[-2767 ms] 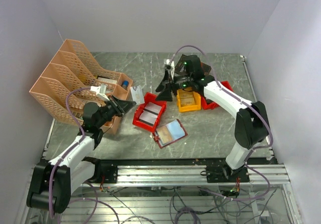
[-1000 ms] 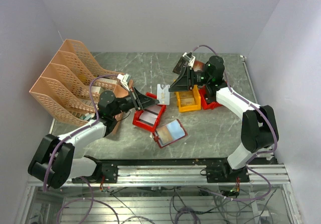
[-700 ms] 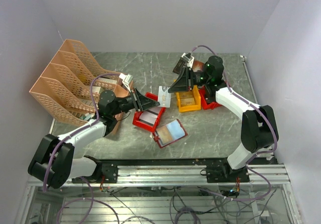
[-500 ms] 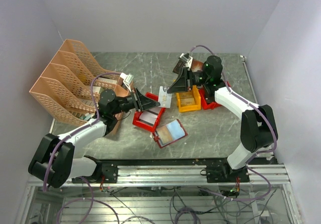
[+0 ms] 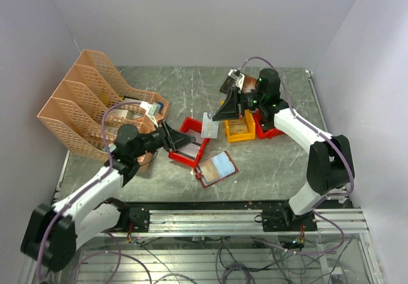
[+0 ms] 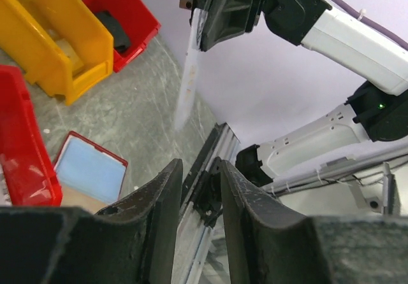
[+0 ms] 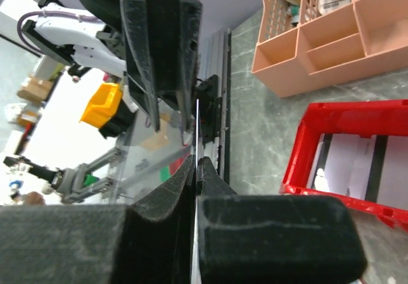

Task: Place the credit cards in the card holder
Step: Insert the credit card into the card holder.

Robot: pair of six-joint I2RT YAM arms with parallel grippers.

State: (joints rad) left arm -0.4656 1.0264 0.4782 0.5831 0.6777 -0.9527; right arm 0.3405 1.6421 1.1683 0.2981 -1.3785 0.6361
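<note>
- Right claw (image 5: pixel 217 114) is pinched tight on the upper edge of one credit card (image 5: pixel 206 125), which hangs below its fingertips, clear of the surface (image 5: pixel 274 163).
- Credit card: thin, pale, faint print. Card holder (image 5: pixel 215 168) lies open nearer me, bluish pockets up.
- A second ago my left claw (image 5: pixel 182 138) held the card; now it is part open, empty, pulled back.

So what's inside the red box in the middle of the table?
The red box holds pale cards with dark stripes, lying flat. Anything under them is covered, and from above the left fingers hide part of its left side.
</note>
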